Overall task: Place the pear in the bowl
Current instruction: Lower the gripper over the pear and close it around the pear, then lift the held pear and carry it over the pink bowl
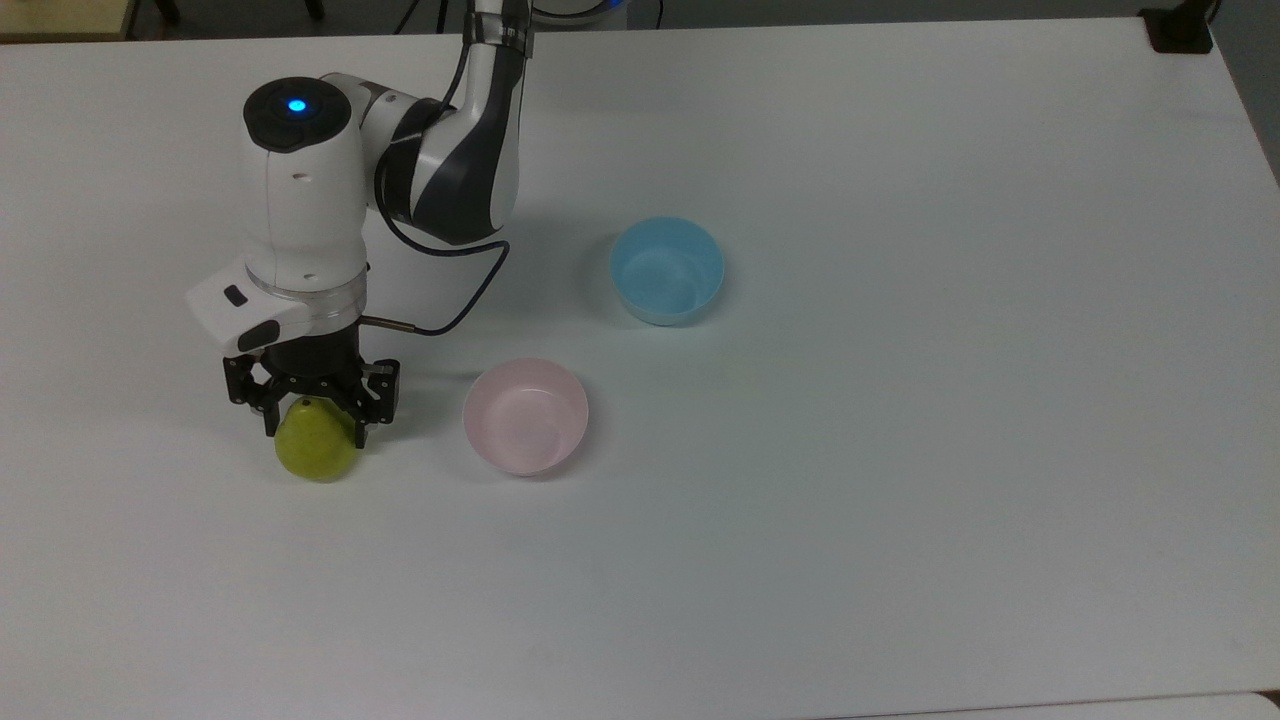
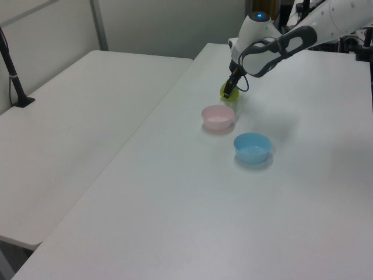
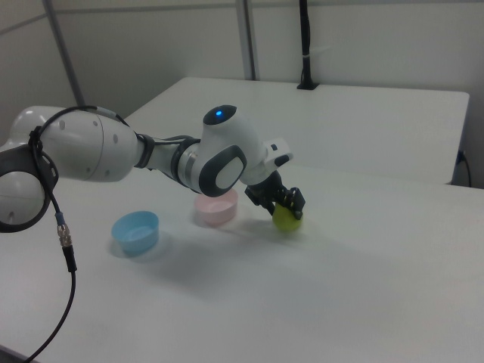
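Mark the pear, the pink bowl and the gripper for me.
small yellow-green pear [image 1: 315, 455], top view, its lower body.
round pale pink plastic bowl [image 1: 526, 416], top view, its inside.
black two-finger gripper [image 1: 313, 432], top view, between its fingertips.

On the table [image 1: 900, 500], the pear [image 1: 316, 450] sits at the top view's left of the bowl [image 1: 526, 416]; the other bowl [image 1: 667, 270] lies behind, to the top view's right.

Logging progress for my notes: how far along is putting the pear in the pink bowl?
Early stage. Done: the hand is down over the pear, open fingers on either side of it. In hand: the grasp; the fingers are not closed and the pear sits on the table. Left: close, lift, carry to the pink bowl, which is empty, and release.
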Robot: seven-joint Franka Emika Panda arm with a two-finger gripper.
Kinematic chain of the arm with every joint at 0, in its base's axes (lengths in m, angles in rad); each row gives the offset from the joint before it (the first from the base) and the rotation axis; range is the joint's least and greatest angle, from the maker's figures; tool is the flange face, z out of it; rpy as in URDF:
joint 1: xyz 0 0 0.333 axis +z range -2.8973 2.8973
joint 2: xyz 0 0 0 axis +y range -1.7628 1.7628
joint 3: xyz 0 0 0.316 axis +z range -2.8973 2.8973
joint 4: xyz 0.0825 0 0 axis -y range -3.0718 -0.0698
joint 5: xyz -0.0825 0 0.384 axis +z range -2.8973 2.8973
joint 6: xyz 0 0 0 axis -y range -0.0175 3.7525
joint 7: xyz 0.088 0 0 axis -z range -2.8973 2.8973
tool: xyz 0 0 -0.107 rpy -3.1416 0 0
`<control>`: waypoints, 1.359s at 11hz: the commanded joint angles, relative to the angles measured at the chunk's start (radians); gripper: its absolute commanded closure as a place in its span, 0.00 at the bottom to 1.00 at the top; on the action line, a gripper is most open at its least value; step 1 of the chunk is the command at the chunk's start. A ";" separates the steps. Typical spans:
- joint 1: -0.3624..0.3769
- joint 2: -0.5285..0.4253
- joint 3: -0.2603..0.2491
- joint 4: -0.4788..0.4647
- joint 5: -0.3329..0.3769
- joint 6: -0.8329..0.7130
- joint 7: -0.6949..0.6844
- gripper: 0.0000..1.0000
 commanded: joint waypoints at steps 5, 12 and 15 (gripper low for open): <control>0.048 -0.165 -0.010 -0.023 0.022 -0.023 0.014 0.75; 0.234 -0.299 -0.010 -0.077 0.007 -0.129 0.085 0.74; 0.284 -0.278 -0.004 -0.115 -0.052 -0.127 0.126 0.73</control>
